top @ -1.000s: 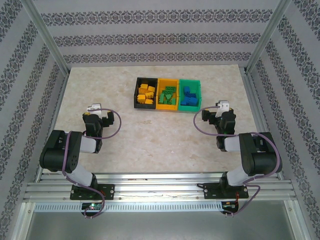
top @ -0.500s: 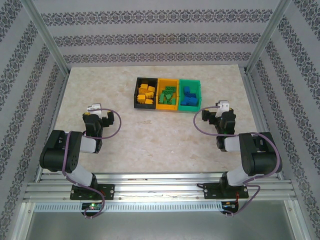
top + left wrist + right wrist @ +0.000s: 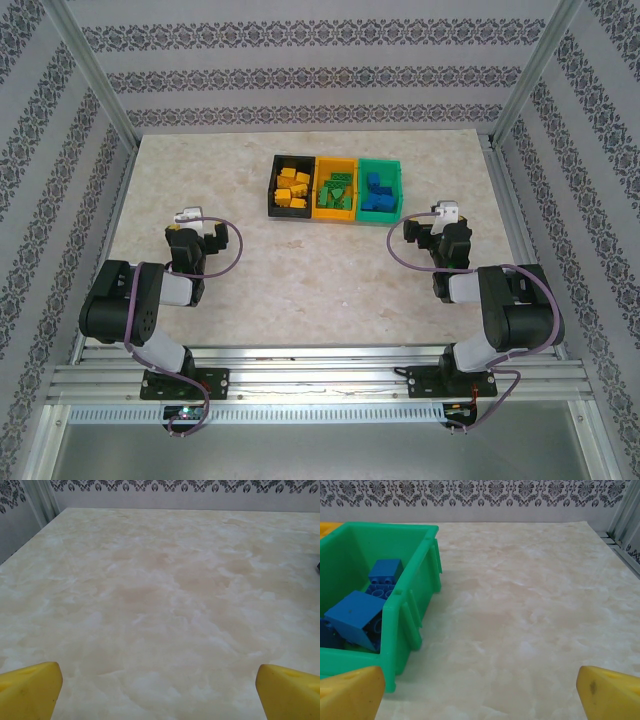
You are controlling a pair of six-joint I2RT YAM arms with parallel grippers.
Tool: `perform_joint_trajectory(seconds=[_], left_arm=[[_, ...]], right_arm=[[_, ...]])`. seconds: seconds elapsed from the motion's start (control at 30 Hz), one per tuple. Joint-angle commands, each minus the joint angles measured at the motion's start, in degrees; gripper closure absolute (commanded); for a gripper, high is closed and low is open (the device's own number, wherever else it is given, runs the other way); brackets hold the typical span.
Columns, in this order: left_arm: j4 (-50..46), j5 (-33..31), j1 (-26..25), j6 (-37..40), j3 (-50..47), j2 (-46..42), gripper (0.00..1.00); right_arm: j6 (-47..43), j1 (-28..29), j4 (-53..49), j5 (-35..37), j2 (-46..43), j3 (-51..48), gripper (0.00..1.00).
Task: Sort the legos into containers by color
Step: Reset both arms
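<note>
While the yellow legos [image 3: 291, 188] are lying in the far black bin [image 3: 271, 190], green legos [image 3: 336, 192] in the yellow-orange bin [image 3: 334, 214] and blue legos [image 3: 357, 615] in the green bin [image 3: 415, 605], I'm hovering the left gripper [image 3: 160, 687] and right gripper [image 3: 480, 687] near me, both gaping and empty, and I'm scanning the table [image 3: 160, 580] for strays.

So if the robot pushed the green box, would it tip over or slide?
Probably slide, not tip: the green box looks low and wide on the smooth table. It seems joined to the orange box and black box, so all three would likely move together. Its thin ribbed walls suggest light, stiff plastic.
</note>
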Motion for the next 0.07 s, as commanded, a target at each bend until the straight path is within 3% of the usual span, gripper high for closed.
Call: perform_joint_trajectory(seconds=[0.0,0.03], left_arm=[[-0.2,0.5,0.5,0.8,0.7,0.2,0.01],[-0.1,0.5,0.5,0.8,0.7,0.2,0.00]], right_arm=[[-0.4,0.1,0.0,-0.4,0.1,1.1,0.02],[-0.4,0.1,0.0,-0.4,0.0,1.1,0.02]])
